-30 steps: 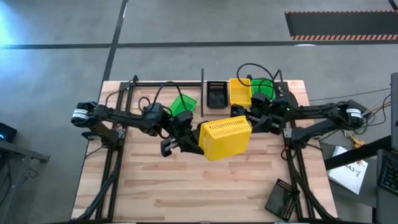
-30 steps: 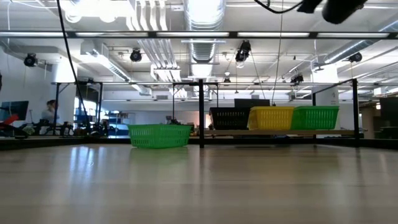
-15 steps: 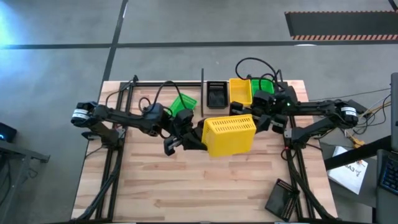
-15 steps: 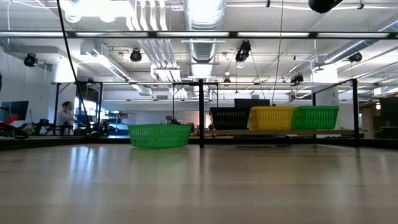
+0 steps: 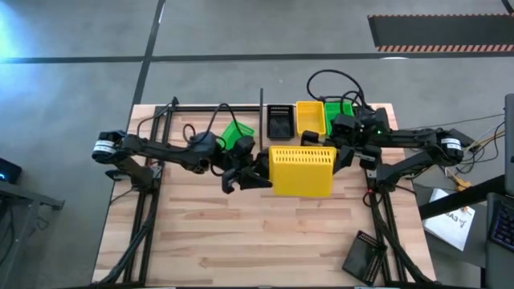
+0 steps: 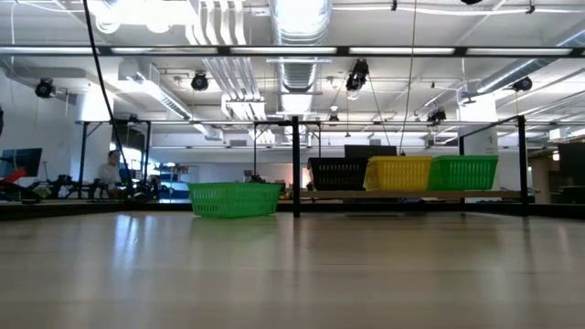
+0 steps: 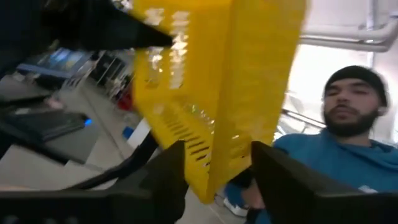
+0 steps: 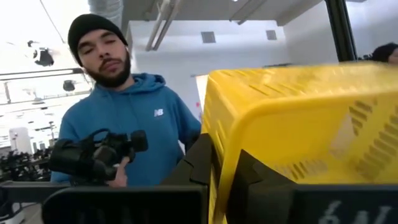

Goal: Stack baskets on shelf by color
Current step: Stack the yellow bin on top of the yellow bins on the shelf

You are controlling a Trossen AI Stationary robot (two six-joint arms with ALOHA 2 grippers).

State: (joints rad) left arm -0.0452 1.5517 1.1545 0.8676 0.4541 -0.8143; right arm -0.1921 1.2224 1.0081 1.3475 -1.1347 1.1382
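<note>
a grey concrete floor surrounds the butcher-block table, with a dark striped mat at one corner. beyond the table, white ducts and pipes cross an open ceiling, and a person in a blue hoodie stands at the table's near side.

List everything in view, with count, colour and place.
held yellow basket: one, yellow, lifted over mid-table
shelf black basket: one showing, black, on the shelf
shelf yellow basket: one showing, yellow, beside it
shelf green basket: one showing, green, next along
loose green basket: one, green, on the table beside the shelf
corner black basket: one, black, table's near right corner
shelf: one, pale board, table's far edge
table: one, wooden
people: at least two, one in a blue top at the table's near side
left gripper: letting go of the held basket
right gripper: clamping its other end
</note>
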